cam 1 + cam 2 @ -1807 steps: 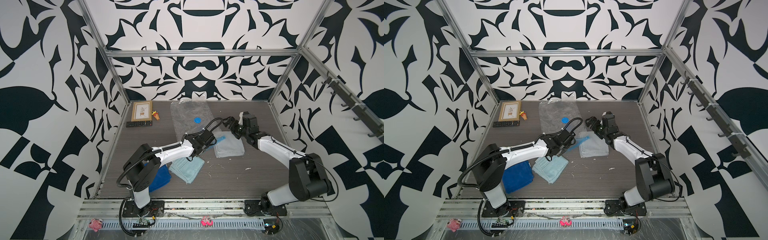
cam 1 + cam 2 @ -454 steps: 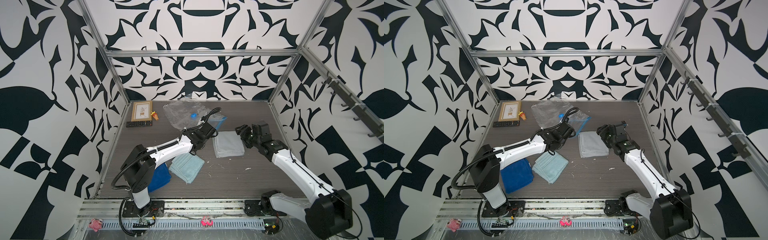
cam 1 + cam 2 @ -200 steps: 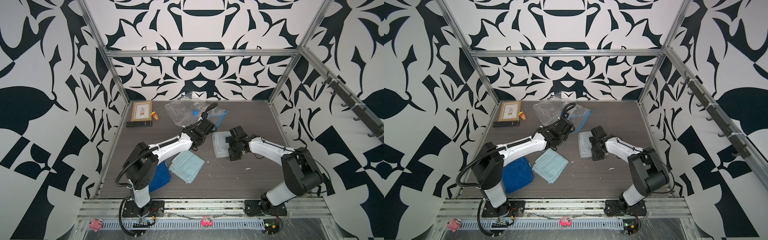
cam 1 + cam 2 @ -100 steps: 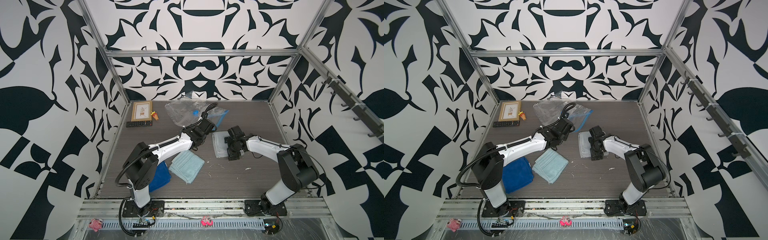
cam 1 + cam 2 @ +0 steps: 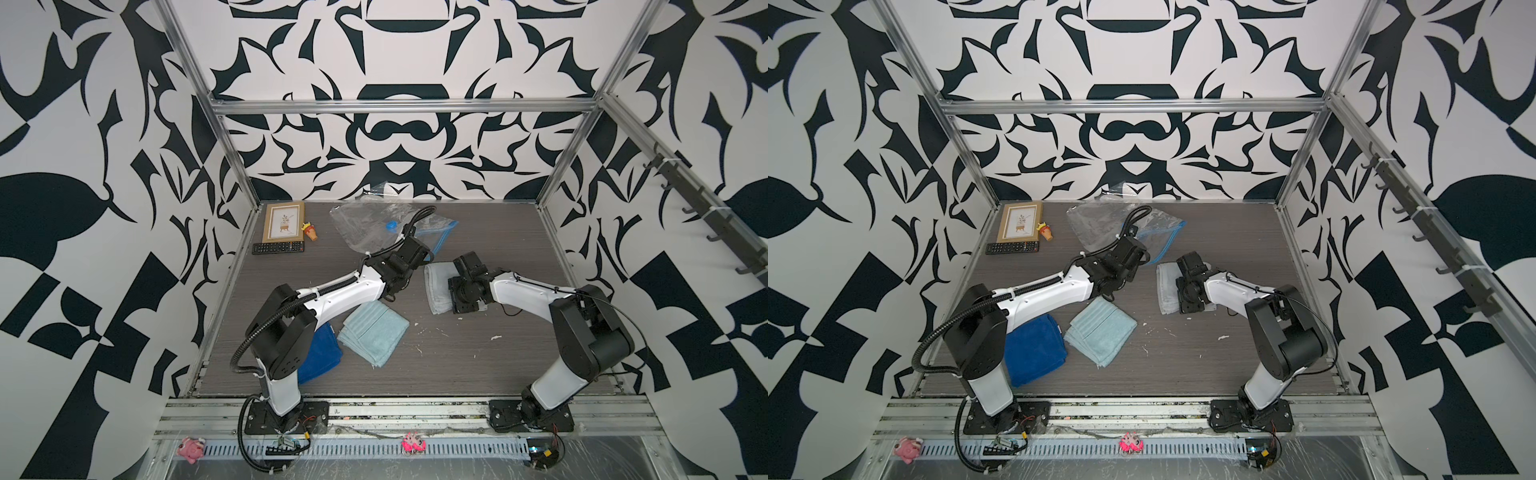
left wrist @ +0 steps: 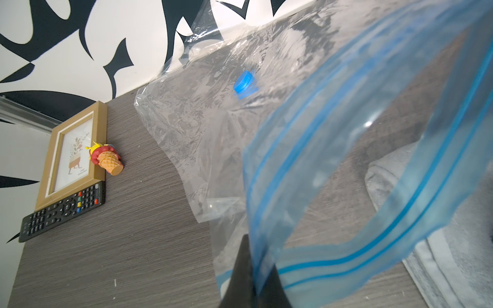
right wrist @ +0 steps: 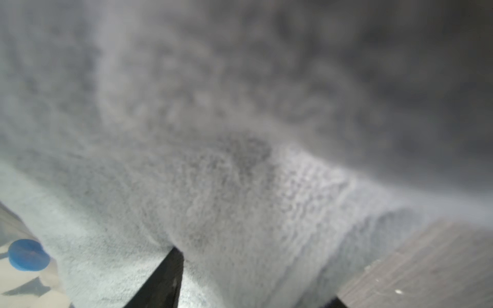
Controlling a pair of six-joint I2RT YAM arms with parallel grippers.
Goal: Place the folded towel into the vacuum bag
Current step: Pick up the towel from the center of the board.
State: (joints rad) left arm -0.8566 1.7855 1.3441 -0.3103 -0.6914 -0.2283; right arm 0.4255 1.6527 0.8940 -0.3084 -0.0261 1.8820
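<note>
The folded towel [image 5: 434, 282] [image 5: 1166, 286] is pale grey and lies mid-table. My right gripper [image 5: 451, 291] [image 5: 1179, 291] presses down on its right half. In the right wrist view a bunched ridge of the towel [image 7: 240, 186] fills the space between the jaws of the right gripper [image 7: 253, 274]. The vacuum bag [image 5: 365, 228] [image 5: 1100, 228] lies crinkled at the back, blue valve cap [image 5: 390, 225] [image 6: 244, 82] up. My left gripper [image 5: 419, 253] [image 6: 257, 256] is shut on its blue zip-seal edge [image 6: 346, 256], holding the mouth lifted towards the towel.
A light blue towel [image 5: 374, 332] and a dark blue towel [image 5: 320, 353] lie near the left arm's base. A picture frame [image 5: 284, 220], a remote [image 5: 277, 248] and a small toy [image 5: 311, 231] sit at the back left corner.
My right gripper's jaws have narrowed onto the grey towel, pinching up a ridge of it. The left gripper has kept still, holding the bag's mouth raised.
</note>
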